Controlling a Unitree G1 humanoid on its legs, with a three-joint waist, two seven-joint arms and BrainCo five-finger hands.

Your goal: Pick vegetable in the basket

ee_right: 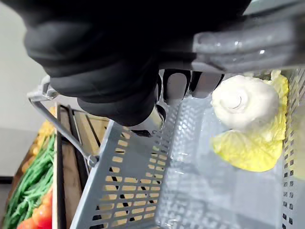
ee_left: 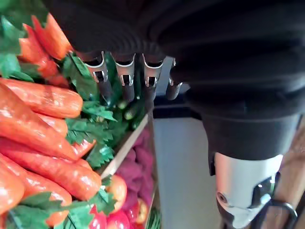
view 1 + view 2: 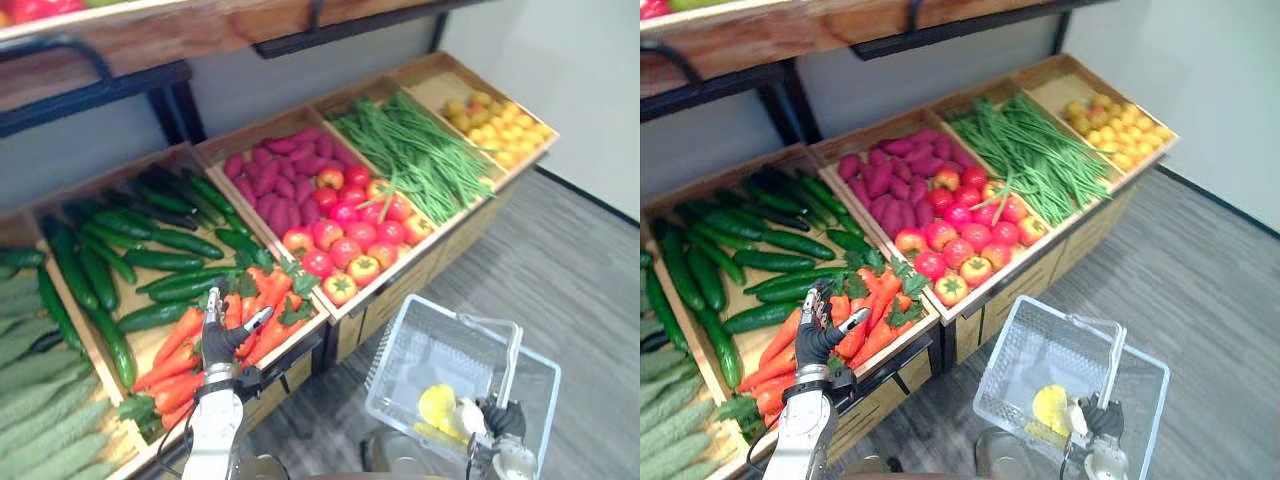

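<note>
Holding the basket (image 3: pixel 405 375) by its handle (image 1: pixel 248 45), your right hand (image 3: pixel 500 417) has the fingers curled round it.
A pale cabbage (image 1: pixel 245 102) lies inside the basket; farther, your left hand (image 3: pixel 222 340) hovers with straight fingers above the carrots (image 3: pixel 170 365).

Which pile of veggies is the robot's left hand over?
The orange carrots: the left hand hangs above them, green cucumbers behind, red tomatoes to the right.

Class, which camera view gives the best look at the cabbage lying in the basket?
The right wrist view: the cabbage lies close up, its white stem end and yellow leaves plain on the floor of the basket. Both eye views show it as a small yellow patch inside the basket, too far off for detail.
</note>
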